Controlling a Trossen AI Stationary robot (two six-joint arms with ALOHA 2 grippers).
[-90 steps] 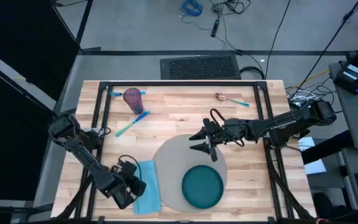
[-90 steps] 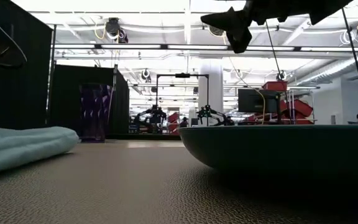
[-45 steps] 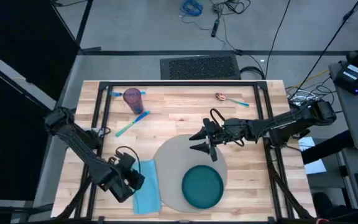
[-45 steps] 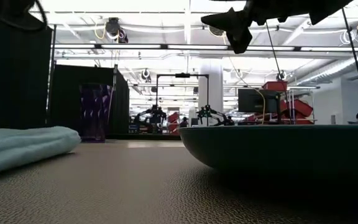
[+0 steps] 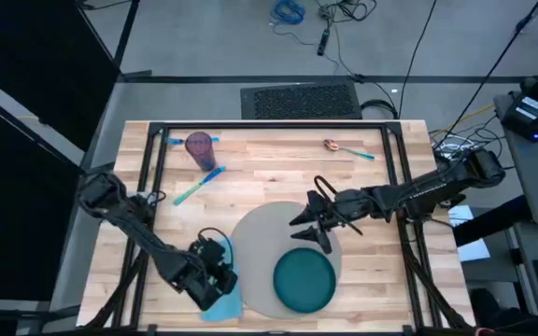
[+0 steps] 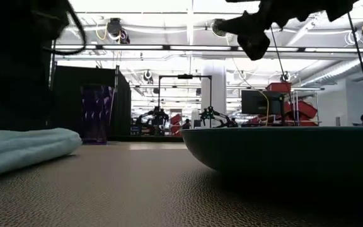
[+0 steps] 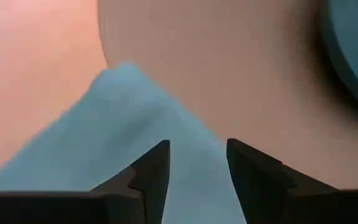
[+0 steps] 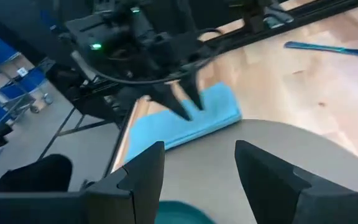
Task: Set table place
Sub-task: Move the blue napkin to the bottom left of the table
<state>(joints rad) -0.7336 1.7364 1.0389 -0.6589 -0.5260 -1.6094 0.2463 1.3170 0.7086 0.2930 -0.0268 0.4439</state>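
Landmark: grey placemat point(image 5: 267, 245), lying on the near-centre of the table point(image 5: 269, 159).

- Dark teal plate point(image 5: 304, 279) sits on the placemat's near-right part, inside its rim.
- Light blue napkin point(image 5: 224, 301) lies just beside the placemat's left edge, where a napkin belongs in a setting.
- Left gripper point(image 7: 194, 163) hangs low over the napkin, fingers parted with cloth showing between them; holding nothing. Judged: positioned to adjust or pinch the napkin.
- Right gripper point(image 5: 318, 227) hovers above the placemat's far-right part, jaws spread, empty. Likely waiting clear of the plate.
- Purple cup point(image 5: 199, 147), blue-handled utensil point(image 5: 199, 185) and spoon point(image 5: 346, 148) lie well beyond the placemat's far side, not yet set.
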